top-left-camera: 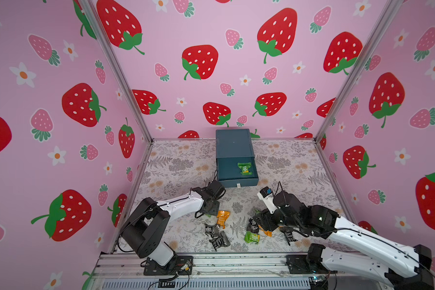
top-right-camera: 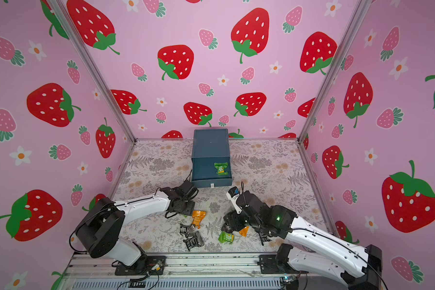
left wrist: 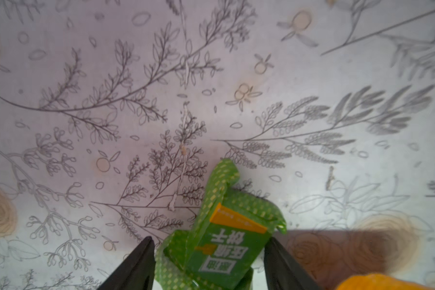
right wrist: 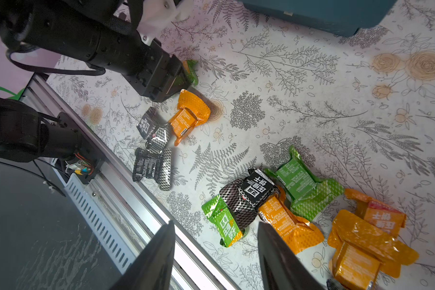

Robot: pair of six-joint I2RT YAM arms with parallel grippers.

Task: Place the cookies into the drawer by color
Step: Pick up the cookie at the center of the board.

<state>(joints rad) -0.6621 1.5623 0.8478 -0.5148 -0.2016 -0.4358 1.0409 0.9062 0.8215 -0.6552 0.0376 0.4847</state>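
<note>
The teal drawer [top-left-camera: 234, 145] cabinet stands at the back with its top drawer pulled out, and one green cookie [top-left-camera: 244, 167] lies inside. My left gripper [left wrist: 210, 238] is low over the table, open, its fingers either side of a green cookie [left wrist: 226, 241] lying there. The same left gripper [top-left-camera: 207, 213] shows in both top views beside an orange cookie [top-left-camera: 222, 217]. My right gripper [right wrist: 215, 223] hovers open and empty above a pile of green [right wrist: 304, 190], black [right wrist: 251, 193] and orange cookies [right wrist: 362, 241].
Two black cookies [right wrist: 151, 167] lie near the front aluminium rail [right wrist: 126, 190]. The floral table [top-left-camera: 181, 165] is walled by strawberry-print panels on three sides. The left arm [right wrist: 86, 45] reaches in from the left to near the drawer's front-left corner.
</note>
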